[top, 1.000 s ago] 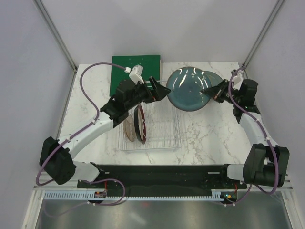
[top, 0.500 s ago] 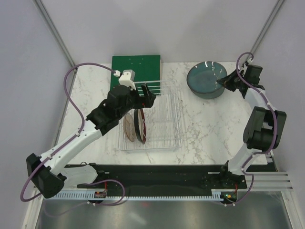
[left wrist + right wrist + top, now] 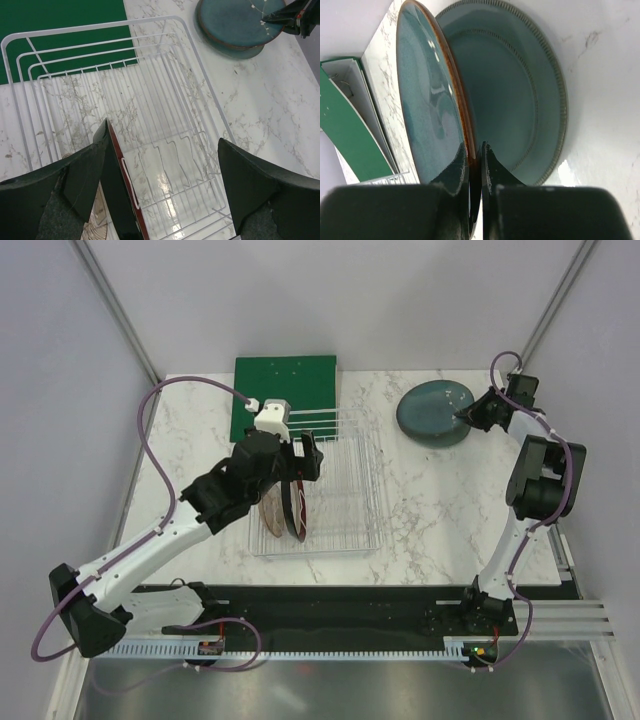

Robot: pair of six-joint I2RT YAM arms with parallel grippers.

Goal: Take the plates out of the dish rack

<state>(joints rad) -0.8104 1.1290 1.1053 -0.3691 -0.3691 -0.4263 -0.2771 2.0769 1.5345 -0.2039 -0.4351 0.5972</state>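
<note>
The white wire dish rack [image 3: 330, 490] sits mid-table and holds two upright plates at its left: the maroon-rimmed plate [image 3: 297, 502] and the brownish-pink plate [image 3: 271, 508]. My left gripper [image 3: 306, 452] hangs open and empty above the rack. In the left wrist view [image 3: 162, 170] the maroon-rimmed plate's edge [image 3: 120, 195] lies just inside its left finger. My right gripper [image 3: 466, 417] is shut on the rim of the dark teal plate [image 3: 427, 100]. It holds that plate tilted just over the pale grey-green plate [image 3: 525, 100], which lies flat at the back right.
A hollow green-topped box stands behind the rack at the back left. The rack's right part [image 3: 165, 110] holds no plates. Marble tabletop [image 3: 440, 500] lies between the rack and the right arm. Enclosure walls stand close on both sides.
My right gripper has carried the dark teal plate back and right, lowering it over the pale grey-green plate. My left gripper has drawn back over the rack toward the two upright plates.
</note>
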